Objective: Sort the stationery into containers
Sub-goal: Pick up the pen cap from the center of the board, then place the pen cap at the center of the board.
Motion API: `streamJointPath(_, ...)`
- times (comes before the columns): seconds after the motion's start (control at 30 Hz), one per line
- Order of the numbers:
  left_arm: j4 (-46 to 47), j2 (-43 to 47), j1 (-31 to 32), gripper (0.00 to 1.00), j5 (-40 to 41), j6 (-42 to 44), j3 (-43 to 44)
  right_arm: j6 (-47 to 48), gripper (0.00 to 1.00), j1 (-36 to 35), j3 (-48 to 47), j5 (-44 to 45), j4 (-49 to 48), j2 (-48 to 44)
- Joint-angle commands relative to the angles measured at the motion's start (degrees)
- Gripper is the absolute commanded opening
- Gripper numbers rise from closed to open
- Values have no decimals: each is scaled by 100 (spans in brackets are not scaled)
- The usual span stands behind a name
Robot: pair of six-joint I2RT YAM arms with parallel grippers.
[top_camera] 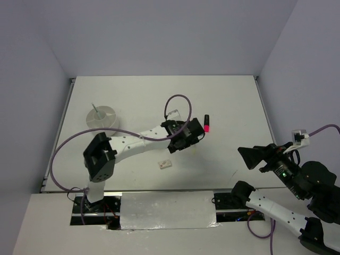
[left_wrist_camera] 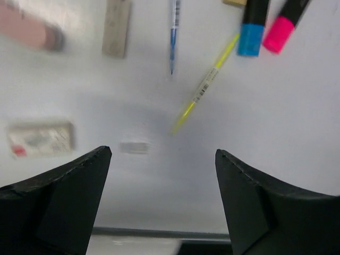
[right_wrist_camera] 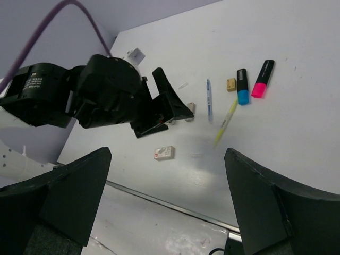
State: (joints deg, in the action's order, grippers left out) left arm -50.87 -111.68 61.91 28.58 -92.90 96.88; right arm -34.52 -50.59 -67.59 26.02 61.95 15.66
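Note:
My left gripper (left_wrist_camera: 162,150) is open and empty above the table; in the top view (top_camera: 190,137) it hangs mid-table. Beyond its fingers lie a yellow-green pen (left_wrist_camera: 204,85), a white-blue pen (left_wrist_camera: 173,32), a blue highlighter (left_wrist_camera: 252,29), a pink highlighter (left_wrist_camera: 284,26), a tan eraser (left_wrist_camera: 117,26), a blurred pink eraser (left_wrist_camera: 32,32) and a white red-labelled eraser (left_wrist_camera: 40,139). The round white tub (top_camera: 111,112) stands far left with something thin upright in it. My right gripper (right_wrist_camera: 167,151) is open and empty, off to the right (top_camera: 245,158).
The right wrist view shows the left gripper (right_wrist_camera: 106,95) over the white eraser (right_wrist_camera: 163,153), with the pens (right_wrist_camera: 226,121) and highlighters (right_wrist_camera: 242,87) to its right. A small tan block (right_wrist_camera: 231,84) lies by the blue highlighter. A metal rail marks the table's near edge (right_wrist_camera: 175,194).

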Motion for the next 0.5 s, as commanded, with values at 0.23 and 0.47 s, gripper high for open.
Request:
streamJointPath(0.23,1916,710,-145,82,-2241,7976,-1295,297,96,5,-141,-229,-25,-10)
streamJointPath(0.47,1730,164,348,73,-2751,9394,-855,271,96,14,-61,-317,-52,-2)
